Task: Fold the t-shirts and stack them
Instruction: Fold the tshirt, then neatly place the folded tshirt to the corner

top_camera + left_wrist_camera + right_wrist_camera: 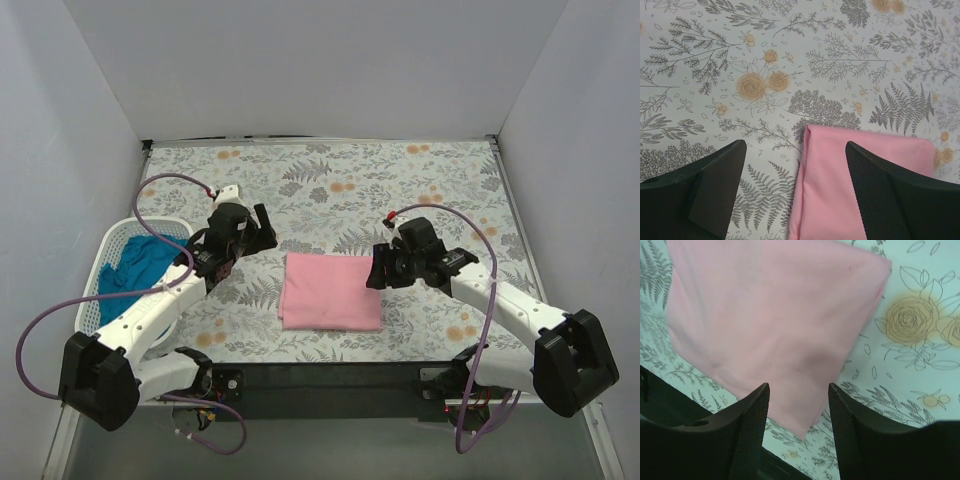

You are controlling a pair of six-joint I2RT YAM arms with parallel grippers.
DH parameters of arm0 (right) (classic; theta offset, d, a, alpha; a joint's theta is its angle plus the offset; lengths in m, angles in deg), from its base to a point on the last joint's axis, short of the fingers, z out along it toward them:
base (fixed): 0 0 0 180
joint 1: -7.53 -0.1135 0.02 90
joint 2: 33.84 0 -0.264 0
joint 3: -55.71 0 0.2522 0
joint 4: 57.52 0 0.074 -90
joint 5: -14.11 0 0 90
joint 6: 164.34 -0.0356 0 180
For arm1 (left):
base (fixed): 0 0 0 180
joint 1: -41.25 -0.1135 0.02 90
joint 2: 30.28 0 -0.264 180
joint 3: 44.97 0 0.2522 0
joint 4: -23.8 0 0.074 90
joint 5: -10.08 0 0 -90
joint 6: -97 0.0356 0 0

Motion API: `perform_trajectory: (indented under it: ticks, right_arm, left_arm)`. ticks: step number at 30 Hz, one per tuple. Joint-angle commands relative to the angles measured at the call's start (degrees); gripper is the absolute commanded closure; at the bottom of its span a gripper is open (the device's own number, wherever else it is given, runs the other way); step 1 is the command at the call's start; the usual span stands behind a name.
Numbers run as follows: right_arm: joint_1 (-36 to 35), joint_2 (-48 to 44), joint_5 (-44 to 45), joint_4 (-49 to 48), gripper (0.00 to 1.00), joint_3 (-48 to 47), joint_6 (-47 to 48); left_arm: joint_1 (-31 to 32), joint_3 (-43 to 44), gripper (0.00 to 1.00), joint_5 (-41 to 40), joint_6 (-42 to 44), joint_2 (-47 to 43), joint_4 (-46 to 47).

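Note:
The light pink t-shirt (330, 290) lies folded into a flat rectangle at the middle of the table. It also shows in the left wrist view (830, 190) and the right wrist view (775, 315). The teal-blue t-shirt (140, 262) lies crumpled in the basket at the left. My left gripper (263, 230) (796, 150) is open and empty, above the table just off the pink shirt's far left corner. My right gripper (376, 272) (799, 387) is open and empty, above the pink shirt's right edge.
A white lattice basket (115, 235) stands at the table's left edge, beside the left arm. The floral tablecloth (400, 190) covers the table. Grey walls close the left, back and right sides. A black strip runs along the near edge (330, 375).

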Motion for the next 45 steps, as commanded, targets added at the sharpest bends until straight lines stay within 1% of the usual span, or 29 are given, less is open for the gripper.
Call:
perform_trajectory:
  ticks: [1,4,7,13,17,20,21,22,23,24,25,26,31,33,34,37,39,40,42,43,45]
  right_arm:
    - [0.1,-0.1,2.0,7.6,0.43,0.3,2.5]
    - [0.1,2.1,1.2,7.0,0.45,1.0,1.9]
    - [0.0,4.1,1.1,5.5,0.46,1.4,1.7]
    - [0.0,8.9,-2.5,2.2,0.53,1.8,1.4]
    - [-0.1,10.9,-2.8,0.3,0.58,2.7,1.4]
    - [-0.1,12.8,-1.4,-0.4,0.61,2.7,2.1]
    - [-0.1,14.1,-0.8,-0.6,0.63,2.6,2.3]
    - [-0.1,14.7,0.2,-1.2,0.76,2.4,2.7]
    - [-0.1,15.5,0.9,-1.3,0.83,2.2,3.0]
    - [0.0,17.1,2.3,-1.4,0.89,1.5,3.2]
    - [0.1,17.9,3.0,-1.6,0.98,1.2,3.4]
    - [0.1,18.8,3.7,-1.6,0.99,0.7,4.0]
    - [2.5,23.7,7.9,-1.6,0.99,-3.1,7.3]
    - [4.8,25.2,9.4,-1.6,0.99,-4.5,8.4]
    - [5.7,25.7,11.6,-1.4,0.99,-5.3,9.0]
    - [10.0,28.5,15.7,-0.1,0.99,-10.0,11.8]
    - [12.9,31.0,19.0,1.3,0.99,-15.2,14.1]
    - [13.6,31.8,22.7,2.4,0.98,-17.2,15.3]
    - [15.0,33.5,26.2,4.2,0.93,-23.0,16.0]
    - [15.0,34.0,28.1,6.5,0.85,-25.0,16.8]
    - [14.5,33.9,27.0,8.8,0.75,-29.5,17.4]
  left_arm:
    - [-0.1,-1.3,0.20,-0.1,1.9,-1.8,-0.1]
    - [-0.1,-2.0,0.20,-0.5,2.5,-2.5,-0.5]
    - [-0.1,-2.3,0.20,1.9,2.5,-2.5,-0.6]
    - [-0.1,-1.6,0.23,5.4,2.3,0.3,-1.6]
    - [-0.1,-1.4,0.23,5.5,2.3,1.1,-2.0]
    - [-0.1,-1.3,0.24,5.1,2.4,1.6,-2.4]
    - [-0.1,-1.2,0.24,5.0,2.4,1.8,-2.6]
    - [-0.1,-1.1,0.24,5.0,2.6,2.2,-2.6]
    - [-0.1,-1.1,0.24,5.0,2.7,2.5,-2.7]
    - [-0.1,-0.9,0.24,4.6,2.7,2.8,-3.0]
    - [-0.1,-0.7,0.24,4.5,2.7,3.0,-3.4]
    - [-0.1,-0.6,0.24,4.5,2.6,3.4,-3.5]
    - [-0.1,-0.6,0.24,4.1,2.7,4.0,-3.9]
    - [-0.1,-0.4,0.24,4.0,2.7,4.2,-4.0]
    - [-0.1,-0.4,0.24,4.0,2.7,4.3,-4.1]
    - [-0.1,-0.4,0.24,3.8,2.5,4.6,-4.2]
    - [-0.1,-0.4,0.24,3.4,2.6,5.0,-4.2]
    - [-0.1,-0.4,0.24,3.3,2.6,5.6,-4.3]
    - [-0.1,0.1,0.24,2.9,2.6,6.3,-4.7]
    - [-0.1,0.2,0.23,2.7,2.6,6.9,-5.0]
    - [-0.1,0.3,0.23,2.2,2.6,7.1,-5.2]
